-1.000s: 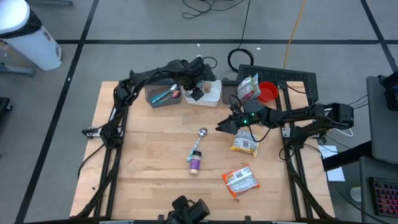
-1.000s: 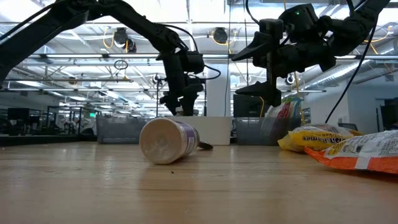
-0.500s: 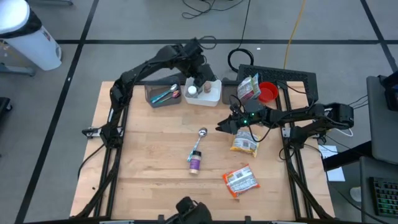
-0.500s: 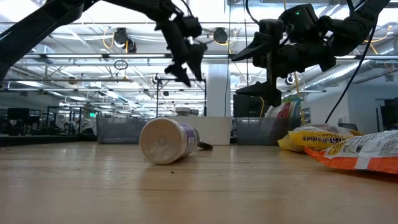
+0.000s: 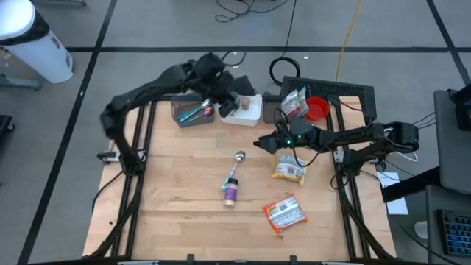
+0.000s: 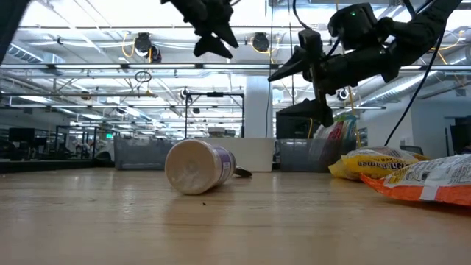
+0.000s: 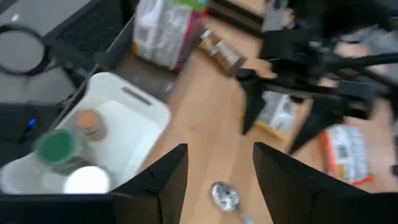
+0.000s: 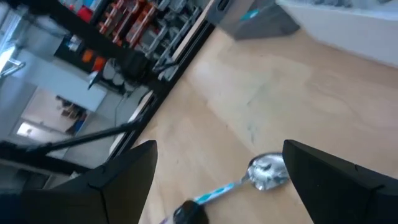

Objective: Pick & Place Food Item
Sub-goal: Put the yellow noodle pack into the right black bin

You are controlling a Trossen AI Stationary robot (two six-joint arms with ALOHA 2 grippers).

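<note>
Wooden bench [image 5: 169, 191] fills centre of the high view. Grey bin [image 5: 193, 112] with teal and pink utensils at upper centre-left of bench. Spoon [image 5: 238, 158] lies mid-bench, bowl end up-frame. Red cup [image 5: 316, 110] upper right, on a black tray [image 5: 346, 91]. White cylinder bin [image 5: 33, 48] on floor, upper left corner. Yellow cable [image 5: 349, 37] on floor, top right.

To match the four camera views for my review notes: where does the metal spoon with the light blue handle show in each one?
High view: the metal spoon with the light blue handle lies mid-table, bowl toward the white plastic bin.
Low view: hidden behind the purple-labelled tub lying on its side, only a dark tip showing.
Left wrist view: its bowl at the bottom edge.
Right wrist view: bowl and handle at bottom centre.
Shared landmark: the wooden table.
</note>
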